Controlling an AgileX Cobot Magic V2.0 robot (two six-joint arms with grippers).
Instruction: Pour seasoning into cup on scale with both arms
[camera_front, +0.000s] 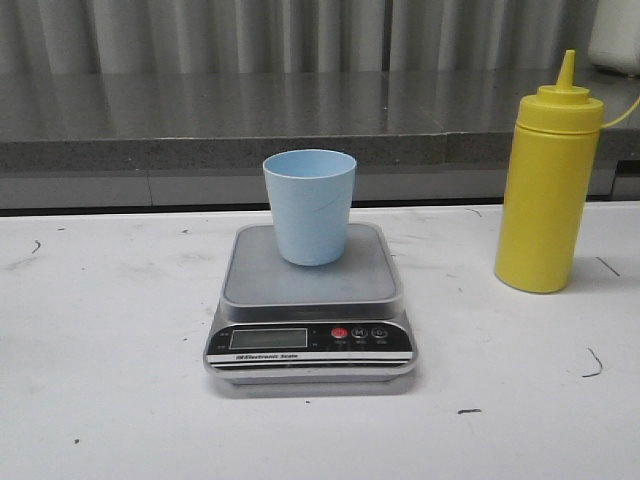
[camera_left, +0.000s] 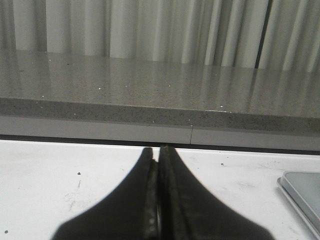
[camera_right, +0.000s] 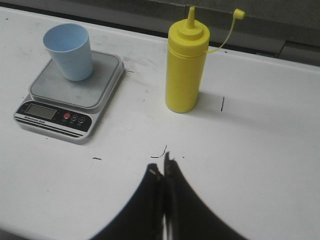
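Note:
The pale blue cup (camera_front: 309, 205) stands upright on the grey platform of the scale (camera_front: 310, 340) at the table's middle; both also show in the right wrist view, cup (camera_right: 69, 51) and scale (camera_right: 52, 112). The yellow seasoning bottle (camera_front: 548, 195) stands upright to the right of the scale, its cap hanging off on its tether (camera_right: 239, 14). My right gripper (camera_right: 161, 165) is shut and empty, above the table, well short of the bottle (camera_right: 185, 65). My left gripper (camera_left: 158, 150) is shut and empty, well above the table left of the scale's corner (camera_left: 302, 192). Neither gripper shows in the front view.
A grey stone ledge (camera_front: 300, 125) runs along the back of the white table (camera_front: 110, 330), with pale curtains behind it. A white object (camera_front: 615, 35) sits on the ledge at the far right. Small dark marks dot the tabletop.

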